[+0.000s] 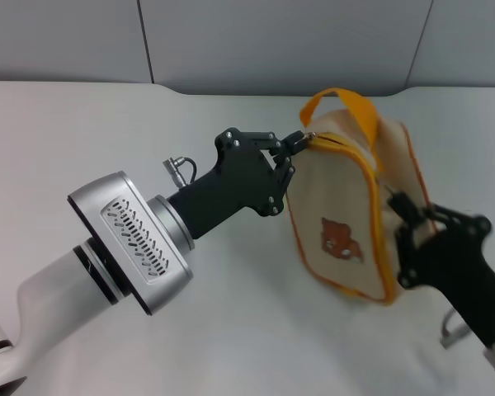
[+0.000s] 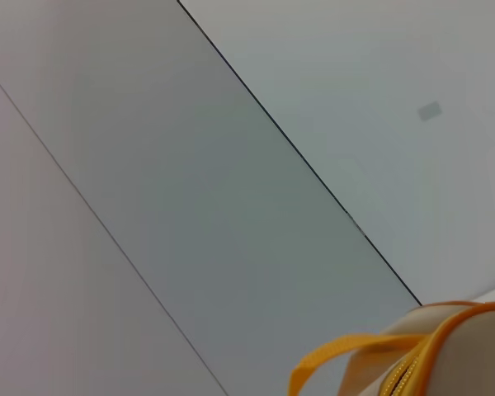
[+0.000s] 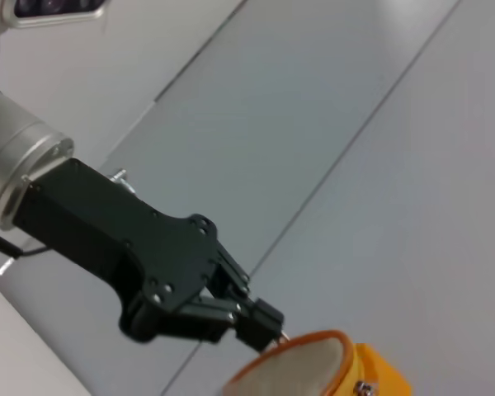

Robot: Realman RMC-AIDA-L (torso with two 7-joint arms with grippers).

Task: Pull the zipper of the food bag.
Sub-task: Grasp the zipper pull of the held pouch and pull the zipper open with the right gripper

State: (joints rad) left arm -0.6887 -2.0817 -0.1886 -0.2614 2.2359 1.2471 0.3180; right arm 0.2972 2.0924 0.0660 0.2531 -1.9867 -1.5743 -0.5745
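Left arm reaches in low, its pincer pinched on the zipper at the food bag's top corner. Right pincer looks closed on the zipper's pull tab, partly hidden though. Plain white tabletop, grey wall panels behind.

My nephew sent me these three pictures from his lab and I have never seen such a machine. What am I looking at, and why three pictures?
It is a robot with two arms, photographed at one moment by three cameras. The wide picture is from its head, looking down at a white table. The other two are from cameras on its wrists, so they look tilted.

On the table stands a beige food bag with orange trim and a bear picture. The left gripper pinches shut at the bag's top corner, where the zipper ends; the pull tab itself is too small to make out. The right gripper seems to hold that tab to pull the zipper.
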